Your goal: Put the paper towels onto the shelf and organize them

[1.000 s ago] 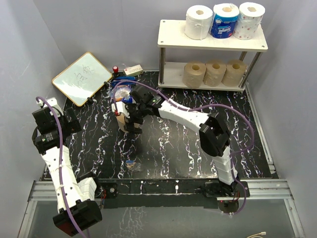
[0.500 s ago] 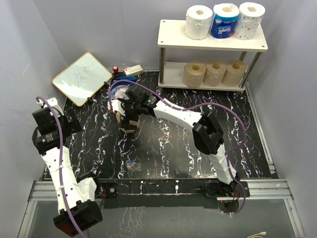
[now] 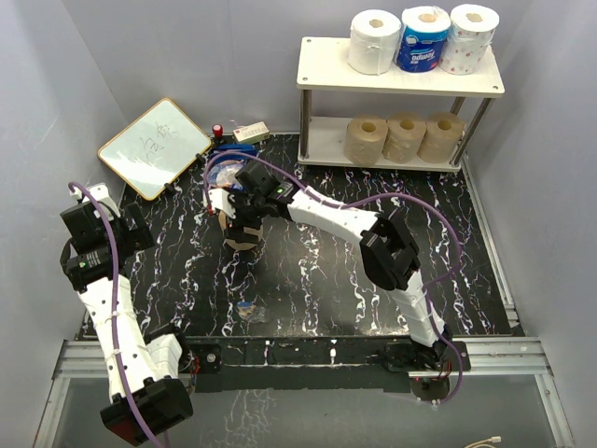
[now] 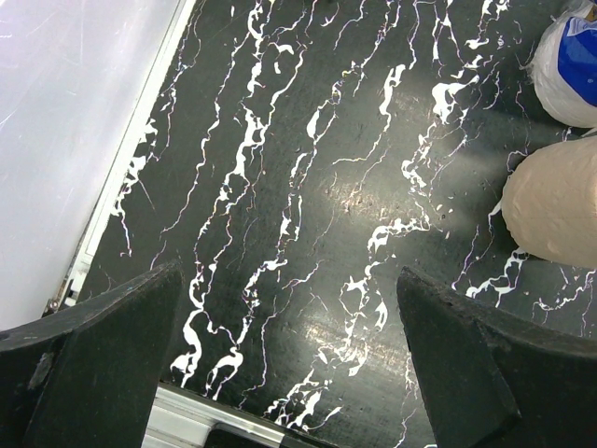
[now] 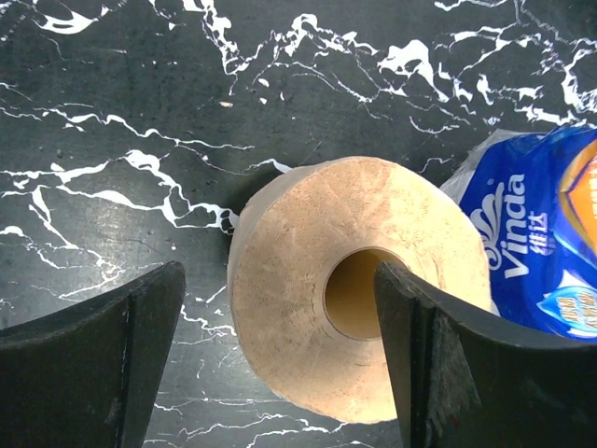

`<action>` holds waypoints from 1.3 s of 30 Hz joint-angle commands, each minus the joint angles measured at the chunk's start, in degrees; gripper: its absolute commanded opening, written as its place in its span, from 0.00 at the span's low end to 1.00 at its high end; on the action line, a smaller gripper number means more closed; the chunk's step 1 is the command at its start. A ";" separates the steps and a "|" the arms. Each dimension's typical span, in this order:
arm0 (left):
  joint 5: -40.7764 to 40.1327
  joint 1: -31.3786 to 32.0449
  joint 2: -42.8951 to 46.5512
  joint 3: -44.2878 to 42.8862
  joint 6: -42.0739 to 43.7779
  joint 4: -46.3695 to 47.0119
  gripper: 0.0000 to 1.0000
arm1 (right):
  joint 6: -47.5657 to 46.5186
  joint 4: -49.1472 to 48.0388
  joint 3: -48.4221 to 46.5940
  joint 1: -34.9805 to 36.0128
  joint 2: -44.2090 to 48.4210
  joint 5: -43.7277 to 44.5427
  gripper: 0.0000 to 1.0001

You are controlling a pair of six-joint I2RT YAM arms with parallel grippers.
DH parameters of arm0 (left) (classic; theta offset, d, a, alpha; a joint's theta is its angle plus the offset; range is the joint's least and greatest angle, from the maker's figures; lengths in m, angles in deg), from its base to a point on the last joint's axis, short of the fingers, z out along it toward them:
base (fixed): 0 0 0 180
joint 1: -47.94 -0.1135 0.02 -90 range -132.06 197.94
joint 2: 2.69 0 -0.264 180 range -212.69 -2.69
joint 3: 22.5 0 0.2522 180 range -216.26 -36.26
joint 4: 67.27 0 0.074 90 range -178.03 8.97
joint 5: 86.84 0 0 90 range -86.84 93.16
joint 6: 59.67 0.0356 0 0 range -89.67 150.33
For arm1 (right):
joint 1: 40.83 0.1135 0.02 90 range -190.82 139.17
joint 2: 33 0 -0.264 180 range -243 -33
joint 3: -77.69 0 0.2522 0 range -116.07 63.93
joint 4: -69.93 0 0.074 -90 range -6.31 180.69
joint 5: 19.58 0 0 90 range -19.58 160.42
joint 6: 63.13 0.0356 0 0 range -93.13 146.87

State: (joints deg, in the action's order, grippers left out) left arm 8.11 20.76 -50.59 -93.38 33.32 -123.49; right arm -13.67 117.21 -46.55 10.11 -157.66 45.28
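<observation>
From where I stood, the black marbled desk (image 3: 317, 280) carried the shelf (image 3: 326, 70) at about 1 o'clock, and that rack looked nearly full. Its top board held the plain white roll (image 3: 375, 41), the blue-wrapped roll (image 3: 424, 39) and the dotted roll (image 3: 471, 38) upright in a row. The lower board held three tan rolls (image 3: 405, 137) side by side. By my count that made six stored. The framed whiteboard (image 3: 154, 147) lay tilted at 10 o'clock, off the task. The right arm reached across to 10 o'clock of the desk's middle, where the last tan roll (image 5: 345, 289) stood on end with its core facing up. A blue and white packet (image 5: 532, 252) sat just beside it at 12 o'clock. The right gripper (image 5: 280, 317) hung released over this roll, one finger outside its wall at 6 o'clock and the other near the core, and I judged nothing was grasped yet. What was left was closing on it, carrying it over and setting it on the lower board. The left gripper (image 4: 289, 364) hung spread wide above bare desk at the 9 o'clock edge, holding nothing.
</observation>
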 commanded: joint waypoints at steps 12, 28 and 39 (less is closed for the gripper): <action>0.06 -0.33 0.84 0.17 0.33 0.09 0.98 | -0.43 -2.37 -1.05 0.01 -3.04 7.01 0.22; 0.06 -0.29 0.81 0.17 0.33 0.02 0.98 | -1.57 5.75 -0.06 -4.33 15.63 19.82 0.00; -0.12 -0.33 0.88 0.09 0.24 -0.02 0.98 | -4.00 -1.88 0.67 -23.92 17.61 14.70 0.00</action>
State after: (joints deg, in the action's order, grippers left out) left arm 8.09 20.74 -50.57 -93.36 33.32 -123.49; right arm -15.50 121.77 -44.69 -9.34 -139.78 60.82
